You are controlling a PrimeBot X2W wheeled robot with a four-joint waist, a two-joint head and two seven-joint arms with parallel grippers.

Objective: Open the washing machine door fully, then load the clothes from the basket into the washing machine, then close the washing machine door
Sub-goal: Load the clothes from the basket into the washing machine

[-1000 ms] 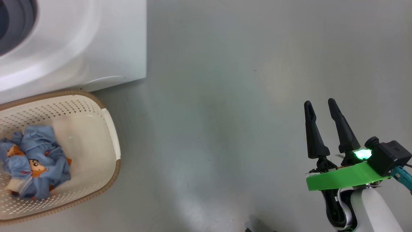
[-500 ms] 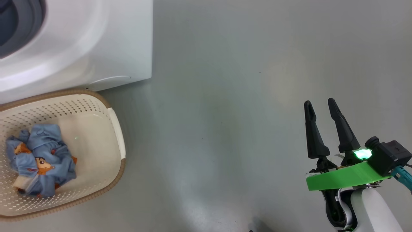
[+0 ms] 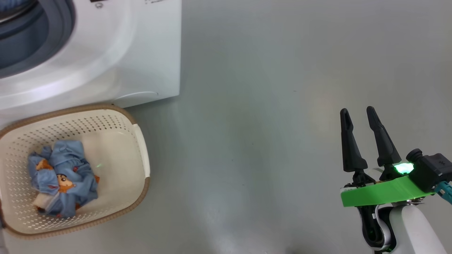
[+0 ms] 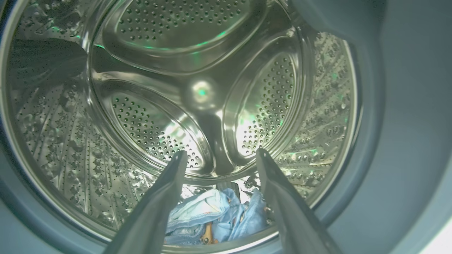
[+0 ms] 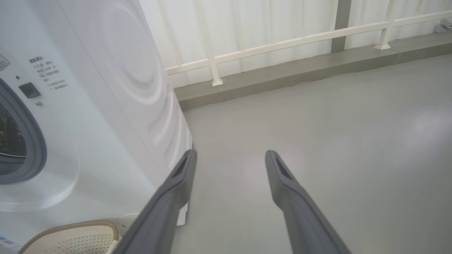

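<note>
- Far left in the head view, the washing machine (image 3: 141,53) shows its white front, and its right edge drops straight to the floor (image 3: 265,141).
- Just in front of it sits the basket (image 3: 142,151), its rim close to the machine's base. I cannot tell whether they touch.
- Right of both, grey floor runs wide open across to the right hand (image 3: 357,110).
- From the right wrist, the floor stretches ahead to a low kerb and a white railing (image 5: 282,40), with the machine's side panel standing to the left.
- The machine is boxy and white, with a grey-blue rubber ring (image 3: 61,28) around its mouth.
- The left wrist looks into the steel drum (image 4: 152,116), which is shiny, perforated and flecked with green glints.
- The left hand (image 4: 221,152) hangs at the drum's mouth with its fingers spread wide and nothing between them.
- A light blue garment (image 4: 219,215) lies crumpled at the drum's bottom, beyond the fingers and apart from them.
- The basket is cream with perforated sides and a brown rim.
- A bunched heap of light blue clothes (image 3: 63,180) with orange-brown cartoon figures lies towards its left side.
- Far right, the right hand hovers over open floor with its fingers parted and gripping nothing, well apart from basket and machine.
</note>
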